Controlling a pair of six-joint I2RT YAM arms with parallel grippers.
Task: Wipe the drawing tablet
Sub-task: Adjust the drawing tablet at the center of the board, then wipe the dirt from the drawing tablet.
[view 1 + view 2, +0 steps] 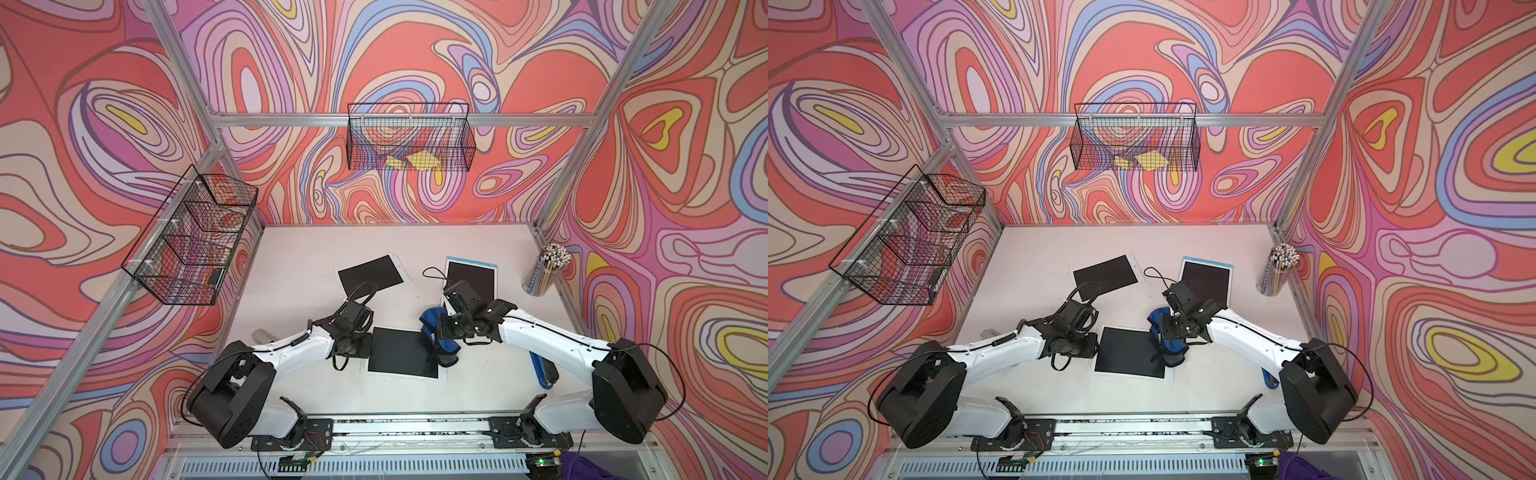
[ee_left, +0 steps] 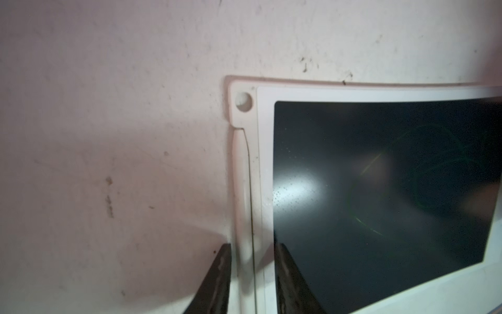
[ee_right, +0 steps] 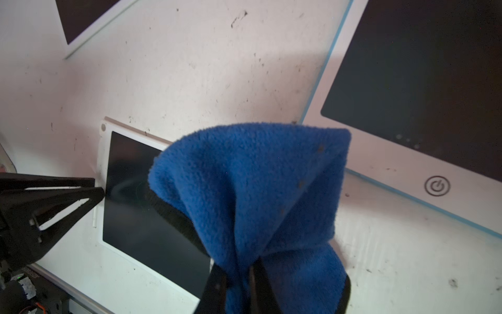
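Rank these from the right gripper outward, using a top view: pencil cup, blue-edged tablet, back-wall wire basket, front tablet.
From the right gripper, shut on the blue cloth:
1. Front tablet, just beside it, on its left.
2. Blue-edged tablet, behind it.
3. Pencil cup, farther back, off to the right.
4. Wire basket, hanging high at the back.

Robotics lab test cell for sure, not a home or office. Boxed in by aluminium framing (image 1: 291, 120) and loud swirly printed backdrop walls (image 1: 415, 50), with two white robot arms (image 1: 299, 349) bolted to a rail (image 1: 415, 428) along a scuffed white table (image 1: 311, 249), wire basket (image 1: 374, 141) hung off the frame.
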